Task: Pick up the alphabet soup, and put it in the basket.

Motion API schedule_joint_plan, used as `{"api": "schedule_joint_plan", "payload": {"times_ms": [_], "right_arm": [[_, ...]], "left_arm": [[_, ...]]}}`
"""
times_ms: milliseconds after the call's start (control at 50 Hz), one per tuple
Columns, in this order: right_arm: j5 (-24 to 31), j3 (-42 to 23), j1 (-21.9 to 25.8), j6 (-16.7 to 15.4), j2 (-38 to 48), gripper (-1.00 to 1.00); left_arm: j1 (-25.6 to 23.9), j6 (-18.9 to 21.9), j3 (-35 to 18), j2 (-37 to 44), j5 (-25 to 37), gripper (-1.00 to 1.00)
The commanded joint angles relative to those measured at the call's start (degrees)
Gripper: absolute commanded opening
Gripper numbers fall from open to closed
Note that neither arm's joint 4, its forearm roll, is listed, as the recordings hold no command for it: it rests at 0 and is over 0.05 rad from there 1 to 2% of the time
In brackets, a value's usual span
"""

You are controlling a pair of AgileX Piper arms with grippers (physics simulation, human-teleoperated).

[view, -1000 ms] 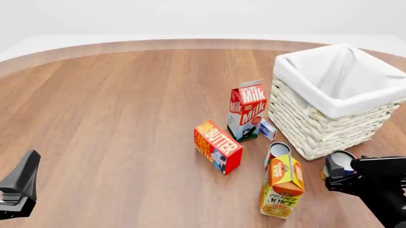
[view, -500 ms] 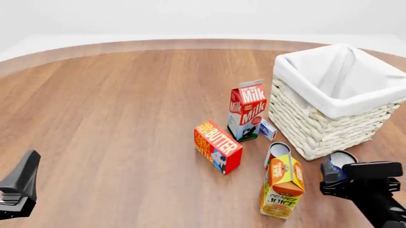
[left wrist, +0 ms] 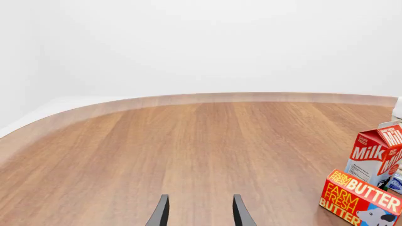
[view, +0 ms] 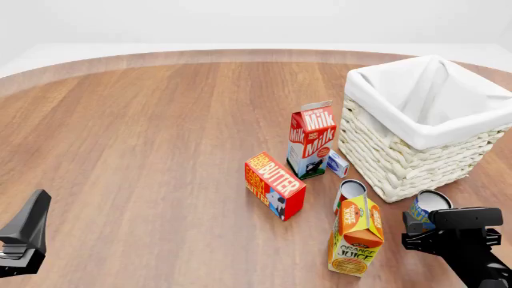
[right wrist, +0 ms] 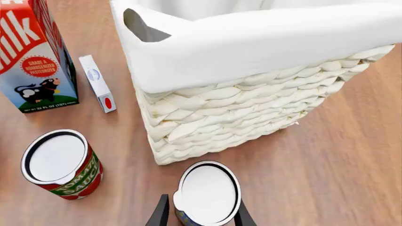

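alphabet soup sits on the table just in front of the basket's near corner, mostly hidden in the front view behind the right gripper; only the pale silver top and a sliver of blue label show. right wrist view: lid is a white disc with a dark rim, can body cut off at the frame edge. fingers sit either side of the can, contact can't be confirmed. red-and-white can nearby, half masked by the orange juice carton in front view. left gripper fingers apart, holding nothing, far side of the table.
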Motion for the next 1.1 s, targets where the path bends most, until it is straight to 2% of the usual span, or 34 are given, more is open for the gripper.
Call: {"api": "schedule_joint_plan", "payload": {"times_ms": [20,140,160,220,240,320,380,420,600,860,1000,1100], "right_arm": [[0.0,0.1,0.2,0.0,1.5,1.00],[0.0,0.1,0.3,-0.1,1.8,1.00],[0.0,0.1,0.4,-0.2,1.5,-1.00],[0.0,0.1,0.4,-0.3,1.4,-1.00],[0.1,0.1,0.1,-1.2,-1.6,-1.00],[1.6,0.1,0.3,-1.3,-3.7,-1.00],[6.1,0.1,0.4,-1.4,-8.7,-1.00],[13.1,0.1,0.2,-1.4,-16.2,-1.00],[35.0,0.1,0.4,-1.8,-40.0,-1.00],[51.4,0.1,0.6,-2.8,-58.2,-1.00],[57.1,0.1,0.8,-3.5,-64.7,-1.00],[65.7,0.1,0.7,-3.8,-74.6,-1.00]], "left_arm": [[0.0,0.0,0.0,0.0,0.0,1.00],[0.0,0.0,0.0,0.0,0.0,1.00],[0.0,0.0,0.0,0.0,0.0,1.00],[0.0,0.0,0.0,0.0,0.0,1.00],[0.0,0.0,0.0,0.0,0.0,1.00],[0.0,0.0,0.0,0.0,0.0,1.00],[0.0,0.0,0.0,0.0,0.0,1.00],[0.0,0.0,0.0,0.0,0.0,1.00],[0.0,0.0,0.0,0.0,0.0,1.00],[0.0,0.0,0.0,0.0,0.0,1.00],[0.0,0.0,0.0,0.0,0.0,1.00],[0.0,0.0,0.0,0.0,0.0,1.00]]}}
